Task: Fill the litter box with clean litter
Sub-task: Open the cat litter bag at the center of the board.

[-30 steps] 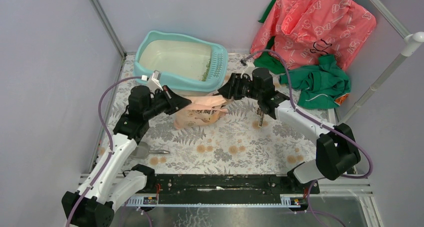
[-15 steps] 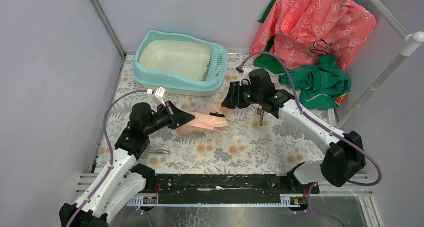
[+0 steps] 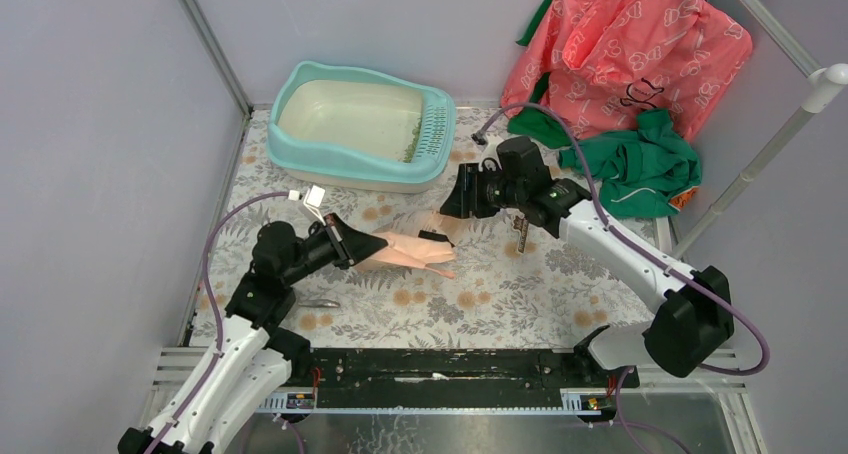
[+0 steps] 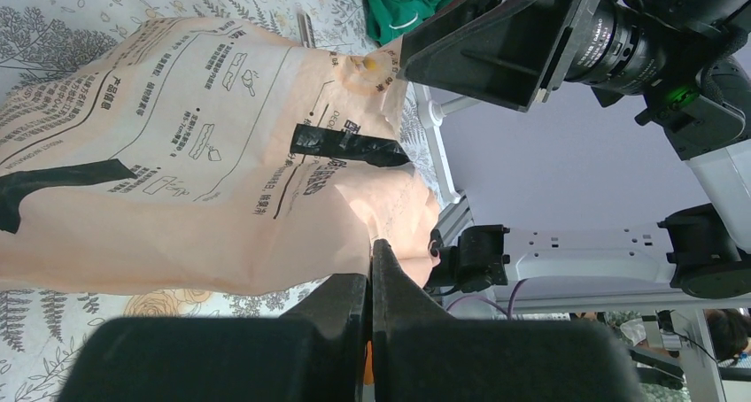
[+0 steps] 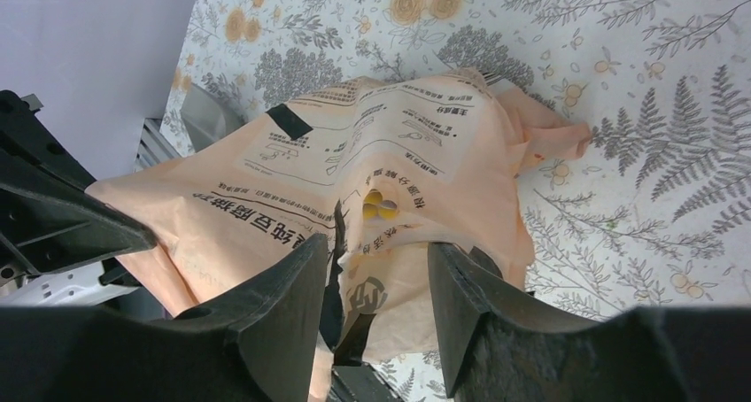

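Top external view has the litter box [image 3: 300,146] at the far side of the floral-print table [image 3: 520,304]. A thin scatter of clean litter [image 3: 412,142] lies in its cream basin, against the slotted grille ledge. On the near side of the litter box, apart from it, a peach printed paper bag [image 3: 412,252] is held up over the table. My left gripper [image 3: 374,242] is clamped tight on the end of the bag that points away from the grille. In the left wrist view, paper bunches where my two fingers meet. My right gripper [image 5: 379,247] hangs over the bag's other end, near the grille corner of the litter box. Its fingers stand apart with crumpled paper between them, and I cannot tell whether they touch it. Beyond the grille end of the litter box lie a pink printed cloth [image 3: 620,49] and a green garment [image 3: 640,164].
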Action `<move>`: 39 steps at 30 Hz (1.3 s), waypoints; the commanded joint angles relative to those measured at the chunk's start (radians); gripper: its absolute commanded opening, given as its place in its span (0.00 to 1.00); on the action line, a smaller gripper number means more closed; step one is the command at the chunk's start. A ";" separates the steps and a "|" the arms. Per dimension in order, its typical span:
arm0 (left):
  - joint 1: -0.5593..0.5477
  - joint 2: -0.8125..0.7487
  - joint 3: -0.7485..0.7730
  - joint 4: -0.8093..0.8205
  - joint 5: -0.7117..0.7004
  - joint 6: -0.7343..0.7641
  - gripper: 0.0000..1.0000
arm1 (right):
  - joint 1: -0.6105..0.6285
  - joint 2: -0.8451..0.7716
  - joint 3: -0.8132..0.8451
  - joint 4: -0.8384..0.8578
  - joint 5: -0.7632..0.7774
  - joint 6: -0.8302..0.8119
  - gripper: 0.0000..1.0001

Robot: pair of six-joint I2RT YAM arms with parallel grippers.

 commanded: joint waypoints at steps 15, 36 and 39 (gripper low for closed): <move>-0.011 -0.125 -0.097 0.278 0.102 -0.115 0.00 | 0.164 0.017 -0.003 -0.030 0.200 0.194 0.53; -0.011 -0.074 -0.106 0.480 0.177 -0.186 0.00 | 0.239 0.106 0.059 0.022 0.426 0.359 0.18; -0.011 -0.046 -0.082 0.495 0.176 -0.170 0.00 | 0.239 0.100 0.091 0.023 0.425 0.365 0.07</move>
